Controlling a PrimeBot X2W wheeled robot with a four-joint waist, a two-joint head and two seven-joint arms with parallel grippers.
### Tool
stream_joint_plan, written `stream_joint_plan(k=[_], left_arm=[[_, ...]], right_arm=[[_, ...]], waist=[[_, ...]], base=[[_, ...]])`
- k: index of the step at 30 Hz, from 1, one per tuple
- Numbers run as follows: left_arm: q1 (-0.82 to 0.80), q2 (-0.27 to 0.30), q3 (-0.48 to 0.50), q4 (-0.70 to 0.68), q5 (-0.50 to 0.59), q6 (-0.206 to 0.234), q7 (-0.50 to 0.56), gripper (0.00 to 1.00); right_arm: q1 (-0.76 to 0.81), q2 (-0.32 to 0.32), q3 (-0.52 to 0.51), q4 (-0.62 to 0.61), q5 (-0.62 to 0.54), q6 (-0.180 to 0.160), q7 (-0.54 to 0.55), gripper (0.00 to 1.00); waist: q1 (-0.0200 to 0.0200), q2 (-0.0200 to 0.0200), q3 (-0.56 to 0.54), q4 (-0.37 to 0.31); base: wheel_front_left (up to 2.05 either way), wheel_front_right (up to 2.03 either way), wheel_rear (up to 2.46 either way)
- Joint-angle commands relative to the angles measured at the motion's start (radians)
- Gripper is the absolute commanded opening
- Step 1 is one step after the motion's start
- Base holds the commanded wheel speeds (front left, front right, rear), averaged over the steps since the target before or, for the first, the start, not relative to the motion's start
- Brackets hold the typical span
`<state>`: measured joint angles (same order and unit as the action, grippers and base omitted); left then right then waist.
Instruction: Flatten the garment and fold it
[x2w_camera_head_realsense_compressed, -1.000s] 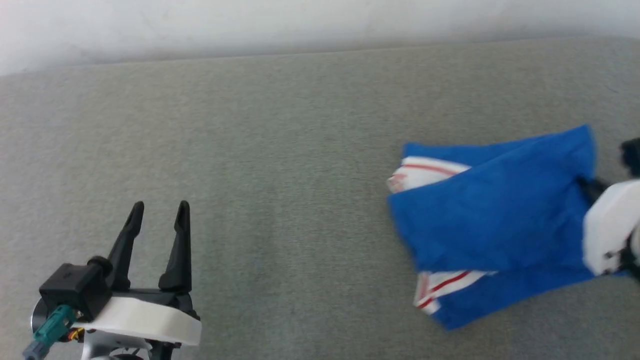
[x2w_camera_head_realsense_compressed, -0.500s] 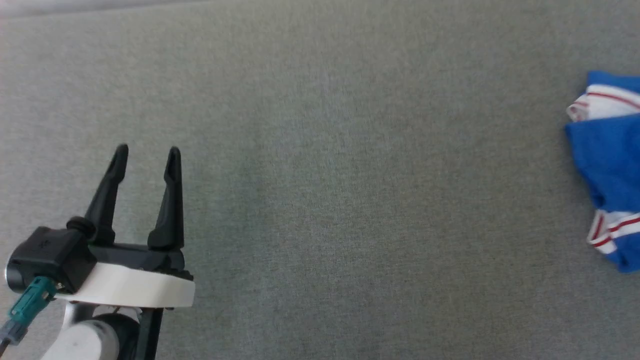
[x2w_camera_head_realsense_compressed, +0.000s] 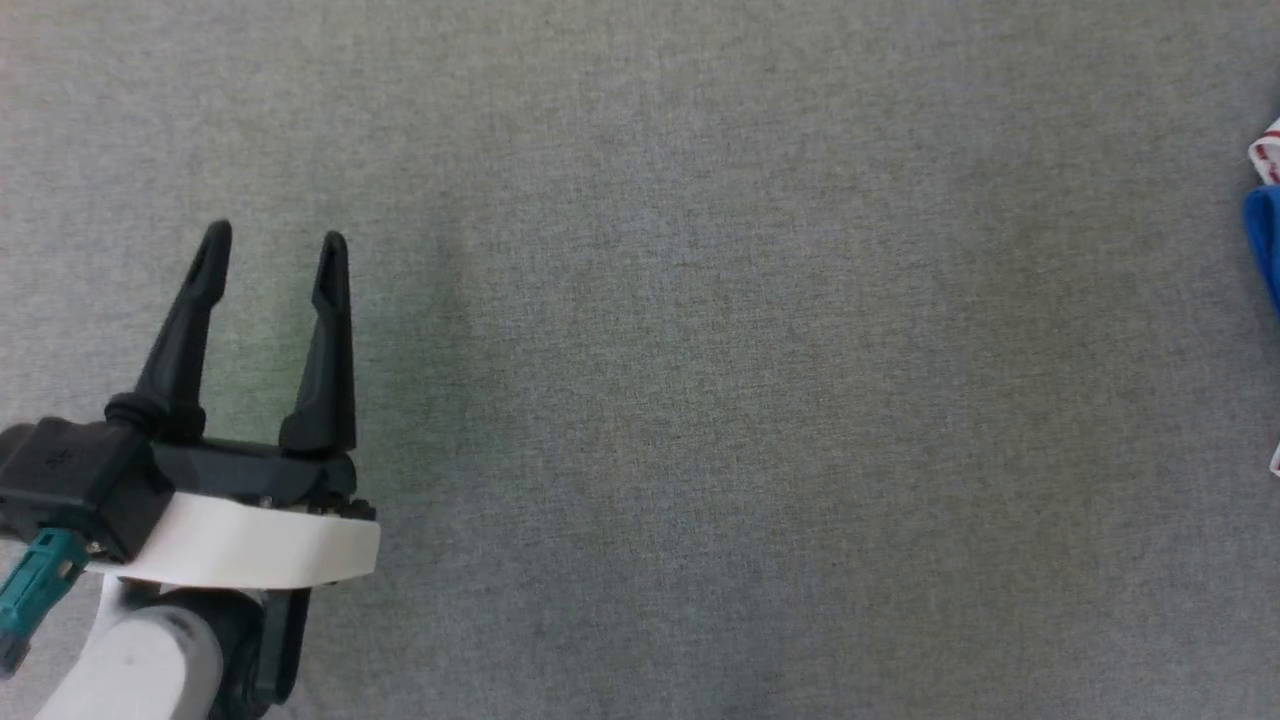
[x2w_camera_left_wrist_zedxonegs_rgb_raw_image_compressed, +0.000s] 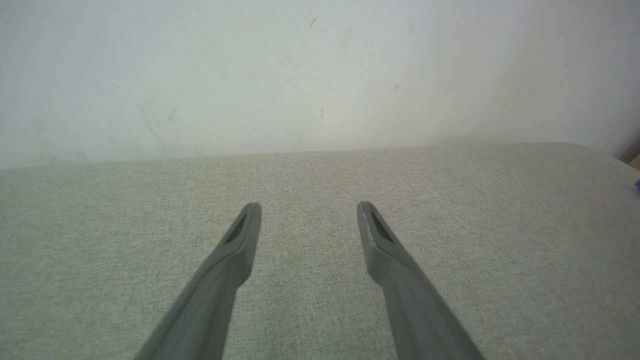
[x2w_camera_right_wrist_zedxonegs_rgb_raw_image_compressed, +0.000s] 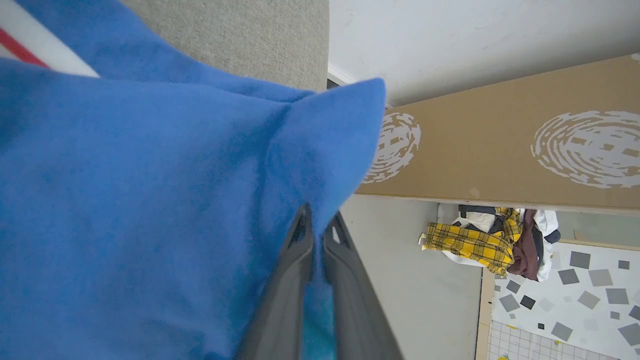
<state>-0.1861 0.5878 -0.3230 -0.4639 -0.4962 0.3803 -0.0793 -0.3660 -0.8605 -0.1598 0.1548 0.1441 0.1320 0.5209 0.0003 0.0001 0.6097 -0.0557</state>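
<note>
Right gripper (x2w_camera_right_wrist_zedxonegs_rgb_raw_image_compressed: 318, 219) is shut tight on a fold of the garment (x2w_camera_right_wrist_zedxonegs_rgb_raw_image_compressed: 140, 190). Its two dark fingers come together with blue cloth pinched between them, and a pointed corner of the cloth stands up just past the tips. The garment is in front of this gripper and to one side of it in the right wrist view, with a white and red stripe at the upper corner.

Left gripper (x2w_camera_head_realsense_compressed: 274, 240) is well apart from the garment. Its jaws are wide open with nothing in them, above the bare grey desk (x2w_camera_head_realsense_compressed: 700, 350).

The head view shows only a thin blue edge of the garment and a bit of its white sleeve (x2w_camera_head_realsense_compressed: 1268, 160) with red trim, at the far right border. It does not show the grip itself.

Beyond the garment, the right wrist view takes in a brown cardboard panel (x2w_camera_right_wrist_zedxonegs_rgb_raw_image_compressed: 500, 150) printed with pale round marks, and a heap of clothes (x2w_camera_right_wrist_zedxonegs_rgb_raw_image_compressed: 490, 240) with yellow plaid on a floor (x2w_camera_right_wrist_zedxonegs_rgb_raw_image_compressed: 565, 285) patterned in grey squares. The left wrist view faces away from the garment toward a pale, scuffed wall (x2w_camera_left_wrist_zedxonegs_rgb_raw_image_compressed: 250, 75).
</note>
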Motion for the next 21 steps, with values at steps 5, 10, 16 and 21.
stream_joint_plan(k=[5, 10, 16, 21], left_arm=[[-0.035, 0.012, 0.007, -0.006, 0.044, 0.012, -0.032, 1.0], [-0.033, 0.001, -0.007, 0.013, 0.047, 0.005, -0.053, 1.0], [-0.011, -0.045, -0.033, 0.06, 0.012, -0.01, -0.091, 1.0], [0.038, -0.083, -0.024, 0.108, -0.033, 0.002, -0.114, 1.0]], right_arm=[[-0.045, 0.041, -0.009, 0.054, -0.038, -0.001, -0.041, 1.0], [-0.054, 0.063, -0.011, 0.089, -0.046, -0.001, -0.07, 1.0], [0.015, 0.146, -0.035, 0.095, 0.003, -0.001, -0.164, 1.0], [0.109, 0.308, -0.029, 0.011, 0.036, -0.001, -0.245, 1.0]], waist=[[-0.0003, -0.0001, 0.02, -0.005], [-0.0003, -0.0001, -0.03, -0.001], [-0.0003, -0.0001, -0.132, 0.022], [-0.0003, -0.0001, -0.241, 0.031]], base=[[0.0, 0.0, 0.0], [0.0, 0.0, 0.0], [0.0, 0.0, 0.0], [0.0, 0.0, 0.0]])
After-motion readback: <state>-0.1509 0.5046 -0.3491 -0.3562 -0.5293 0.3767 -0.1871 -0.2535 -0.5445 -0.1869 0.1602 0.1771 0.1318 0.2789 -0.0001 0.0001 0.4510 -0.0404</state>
